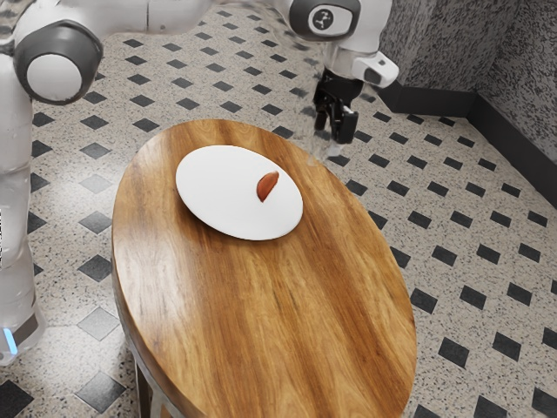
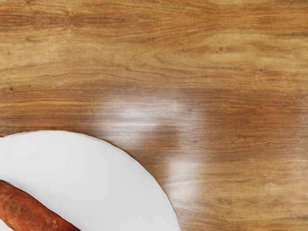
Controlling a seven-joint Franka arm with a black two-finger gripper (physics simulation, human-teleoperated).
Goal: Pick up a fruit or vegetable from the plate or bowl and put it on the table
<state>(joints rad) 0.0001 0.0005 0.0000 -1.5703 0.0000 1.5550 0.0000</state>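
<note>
Black and raised, my gripper (image 1: 334, 127) is in the air beyond the plate's far right side in the exterior view, its two fingers apart with nothing between them. A reddish-orange vegetable, like a sweet potato (image 1: 268, 185), lies on the white plate (image 1: 218, 192), toward the side nearer my gripper. The wrist view has part of the plate (image 2: 96, 173) and one end of the sweet potato (image 2: 29, 211) at its edge; the rest of both is cut off there.
The plate rests on an oval wooden table (image 1: 287, 322), near one end of it. Bare wood (image 2: 159, 57) lies beside the plate under my hand. A dark-based wall (image 1: 435, 101) stands beyond the tiled floor.
</note>
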